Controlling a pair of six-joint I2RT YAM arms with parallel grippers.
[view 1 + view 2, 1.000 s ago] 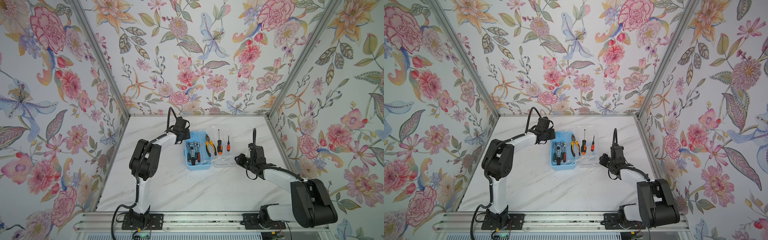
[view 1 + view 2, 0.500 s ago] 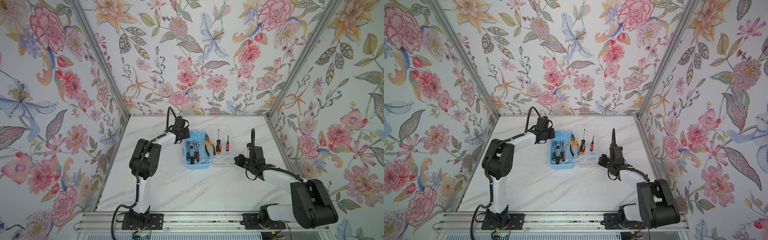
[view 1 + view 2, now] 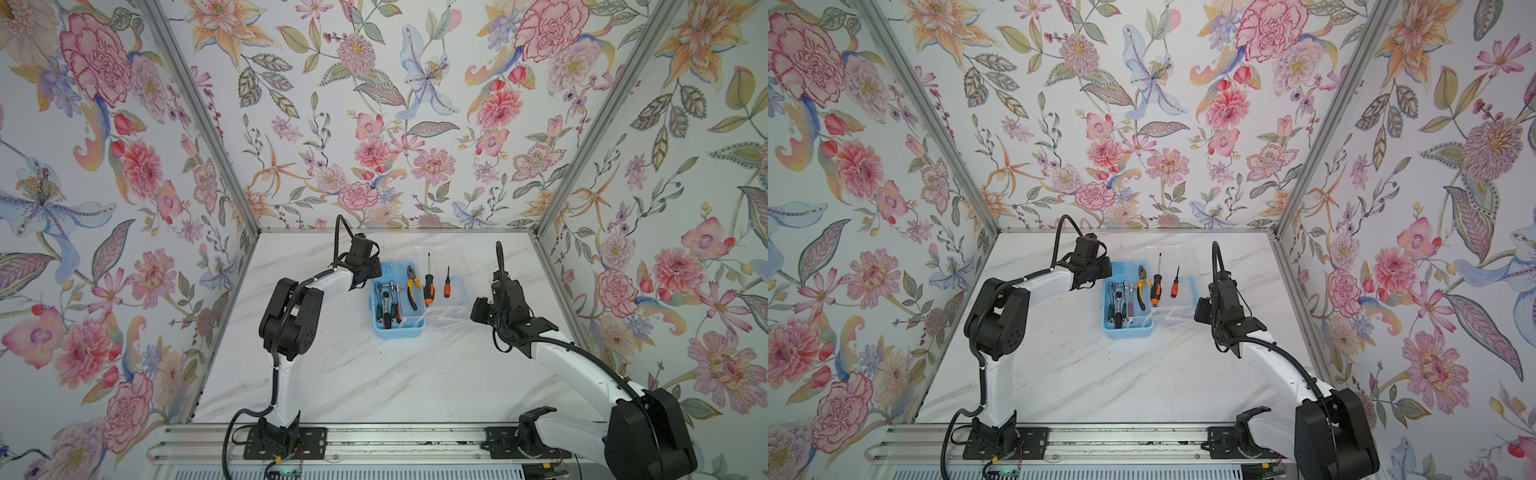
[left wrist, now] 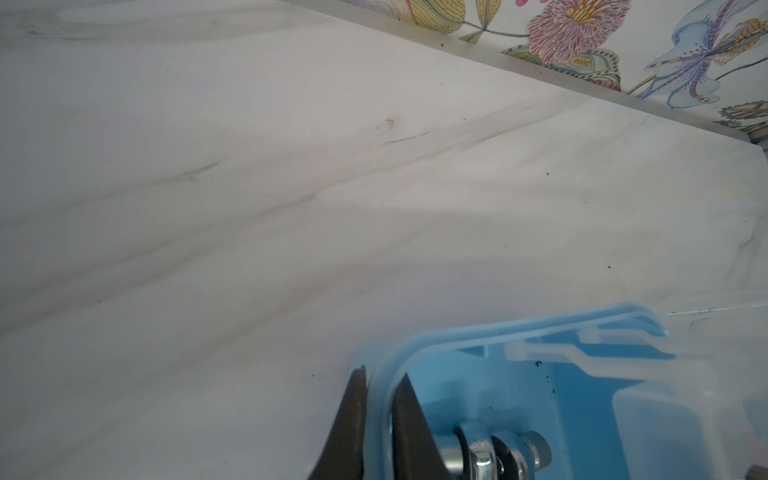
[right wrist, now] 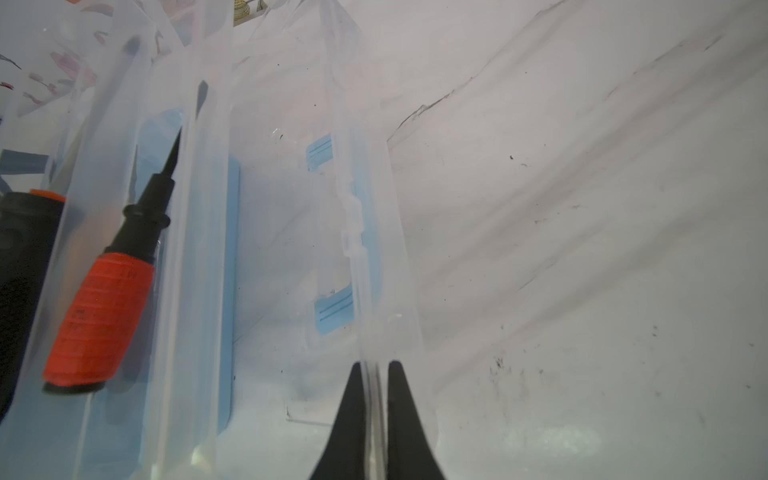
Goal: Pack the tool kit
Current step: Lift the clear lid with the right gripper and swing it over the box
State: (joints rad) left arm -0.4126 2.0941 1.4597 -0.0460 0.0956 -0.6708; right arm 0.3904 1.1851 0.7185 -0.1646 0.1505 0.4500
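Toward the rear centre of the worktop (image 3: 374,382): blue tool case (image 3: 399,332), long axis front to back, clear lid (image 3: 457,309) open on its right. Pliers (image 3: 412,291), large screwdriver (image 3: 428,286) and small screwdriver (image 3: 447,284) parallel to that axis, tips toward the back wall. Left end effector (image 4: 380,374) clamped tight on the case rim; right end effector (image 5: 374,363) clamped tight on the lid edge.

White marble tabletop (image 3: 395,374); floral walls (image 3: 374,124) around; aluminium rail (image 3: 395,446) along front.
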